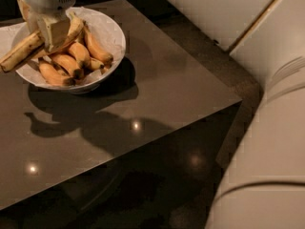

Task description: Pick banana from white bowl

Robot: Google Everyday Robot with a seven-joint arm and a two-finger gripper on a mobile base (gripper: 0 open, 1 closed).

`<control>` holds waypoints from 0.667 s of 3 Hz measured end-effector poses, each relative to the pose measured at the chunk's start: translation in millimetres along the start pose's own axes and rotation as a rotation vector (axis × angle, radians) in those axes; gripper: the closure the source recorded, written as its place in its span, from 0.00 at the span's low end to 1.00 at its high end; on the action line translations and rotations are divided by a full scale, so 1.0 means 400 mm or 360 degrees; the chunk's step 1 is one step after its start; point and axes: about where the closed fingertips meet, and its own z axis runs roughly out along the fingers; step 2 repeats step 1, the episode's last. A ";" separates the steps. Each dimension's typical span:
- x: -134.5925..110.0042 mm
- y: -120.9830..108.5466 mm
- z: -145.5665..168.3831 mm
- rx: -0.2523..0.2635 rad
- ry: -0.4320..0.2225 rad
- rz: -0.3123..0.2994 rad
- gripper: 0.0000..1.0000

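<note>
The white bowl [108,38] stands at the far left of the dark table and holds several short orange-yellow bananas [71,63]. My gripper [47,30] hangs over the bowl's left half, shut on a long pale-yellow banana [21,51]. The banana is lifted above the others. Its left end sticks out past the bowl's rim, and its right end [76,25] points up toward the bowl's middle. A second long banana lies along it, partly hidden by the finger.
The dark glossy table [157,94] runs to an edge at the right and front. My own white arm [267,142] fills the right side of the view. A pale sheet [7,32] lies at the far left by the bowl.
</note>
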 end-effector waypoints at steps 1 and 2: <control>0.000 0.000 0.000 0.0000 0.0000 0.0000 1.00; 0.000 0.000 0.000 0.0000 0.0000 0.0000 1.00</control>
